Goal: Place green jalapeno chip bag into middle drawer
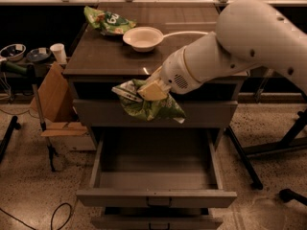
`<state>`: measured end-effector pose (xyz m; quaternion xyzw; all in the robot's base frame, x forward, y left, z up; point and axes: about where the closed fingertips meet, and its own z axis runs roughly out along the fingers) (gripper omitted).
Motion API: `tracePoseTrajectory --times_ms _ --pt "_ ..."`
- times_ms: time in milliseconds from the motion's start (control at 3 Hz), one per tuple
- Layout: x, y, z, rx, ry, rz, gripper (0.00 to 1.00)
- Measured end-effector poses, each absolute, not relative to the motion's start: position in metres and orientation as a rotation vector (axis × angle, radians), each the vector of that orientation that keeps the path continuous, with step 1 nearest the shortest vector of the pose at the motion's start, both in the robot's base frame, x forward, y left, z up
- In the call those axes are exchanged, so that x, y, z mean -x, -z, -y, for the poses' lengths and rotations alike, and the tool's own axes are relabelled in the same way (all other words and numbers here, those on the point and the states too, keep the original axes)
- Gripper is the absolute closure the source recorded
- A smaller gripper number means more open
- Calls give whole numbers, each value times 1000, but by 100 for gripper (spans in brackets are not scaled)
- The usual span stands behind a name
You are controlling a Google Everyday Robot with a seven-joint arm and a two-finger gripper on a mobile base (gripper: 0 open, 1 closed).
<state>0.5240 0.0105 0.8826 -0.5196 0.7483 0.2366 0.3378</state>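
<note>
My gripper (149, 91) is shut on the green jalapeno chip bag (154, 108), a crinkled light-green bag with whitish edges. It holds the bag by its top, in front of the cabinet's upper drawer face and above the open middle drawer (156, 172). The bag hangs down and to the right from the fingers. The drawer is pulled out and its inside shows nothing in it. My white arm (240, 47) reaches in from the upper right.
On the cabinet top (105, 56) stand a white bowl (143, 37) and a darker green bag with white lettering (108, 22). A cardboard box (53, 99), a white cup (59, 52) and bowls (13, 51) are at the left. Stand legs (273, 143) are at the right.
</note>
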Motion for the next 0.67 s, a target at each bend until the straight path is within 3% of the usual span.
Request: tracePoseTrajectory --times_ms 667 --pt "-488 -768 -41 1329 -847 -1999 100"
